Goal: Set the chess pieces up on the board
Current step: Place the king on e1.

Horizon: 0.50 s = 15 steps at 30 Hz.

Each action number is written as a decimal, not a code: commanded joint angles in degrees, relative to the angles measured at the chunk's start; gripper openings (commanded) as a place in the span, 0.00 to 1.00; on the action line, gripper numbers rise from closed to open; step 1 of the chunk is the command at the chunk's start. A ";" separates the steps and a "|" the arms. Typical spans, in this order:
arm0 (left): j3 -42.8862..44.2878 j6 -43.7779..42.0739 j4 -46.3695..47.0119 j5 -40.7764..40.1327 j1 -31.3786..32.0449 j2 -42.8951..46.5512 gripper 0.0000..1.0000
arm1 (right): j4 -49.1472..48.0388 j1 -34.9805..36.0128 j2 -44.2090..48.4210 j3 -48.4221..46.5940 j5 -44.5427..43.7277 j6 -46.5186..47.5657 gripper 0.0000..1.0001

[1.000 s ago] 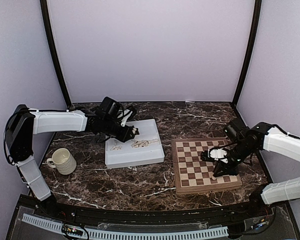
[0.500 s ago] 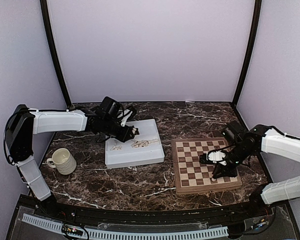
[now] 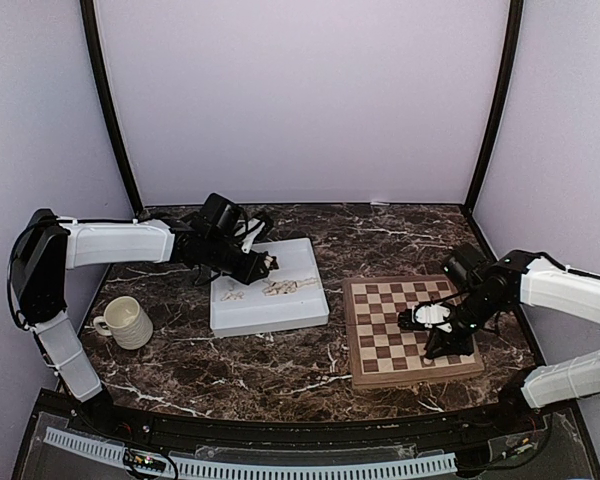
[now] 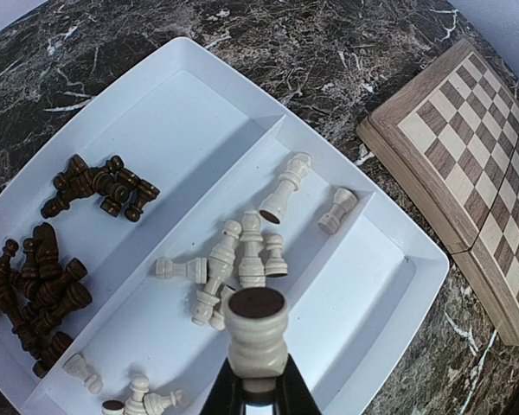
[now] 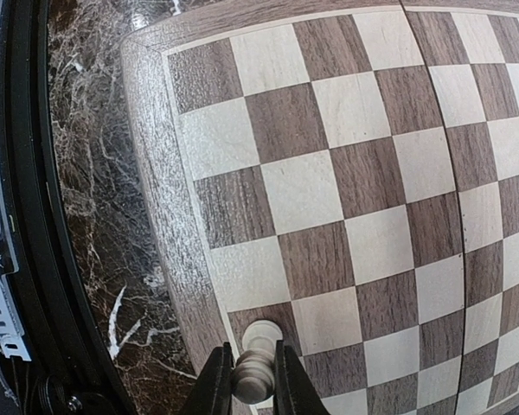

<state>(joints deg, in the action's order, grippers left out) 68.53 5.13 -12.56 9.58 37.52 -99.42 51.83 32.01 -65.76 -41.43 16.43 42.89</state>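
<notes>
My left gripper (image 3: pixel 265 264) hangs over the white divided tray (image 3: pixel 270 312) and is shut on a cream chess piece (image 4: pixel 256 327), whose dark felt base faces the wrist camera. Several cream pieces (image 4: pixel 242 255) and dark brown pieces (image 4: pixel 95 186) lie loose in the tray's compartments. My right gripper (image 3: pixel 439 345) is low over the board (image 3: pixel 365 372) near its right front part. It is shut on a cream pawn (image 5: pixel 261 354) that stands on a dark square beside the board's border (image 5: pixel 156 173). No other piece shows on the board.
A cream ribbed mug (image 3: pixel 126 322) stands at the left front of the dark marble table. The tray's rim (image 4: pixel 398 285) lies close to the board's left edge (image 4: pixel 415 164). Purple walls close in the back and both sides.
My right gripper has moved slightly lower, still holding the pawn. My left arm has not moved.
</notes>
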 commanded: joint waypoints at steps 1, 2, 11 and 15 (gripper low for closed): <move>1.76 -0.89 -1.24 0.28 0.27 1.78 0.00 | -0.64 0.60 -0.07 0.56 -0.25 0.34 0.18; 1.77 -0.90 -1.24 0.29 0.32 1.82 0.00 | -0.61 0.58 -0.07 0.56 -0.30 0.35 0.19; 1.86 -1.04 -1.41 0.40 0.46 1.79 0.00 | -0.50 0.59 0.10 0.48 -0.51 0.22 0.31; 1.95 -1.03 -1.51 0.50 0.53 1.79 0.00 | -0.62 0.58 0.60 0.45 -0.66 0.04 0.32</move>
<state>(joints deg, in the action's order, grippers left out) 68.55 5.04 -12.60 9.61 37.78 -99.42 51.86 32.01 -65.80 -41.32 16.19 43.00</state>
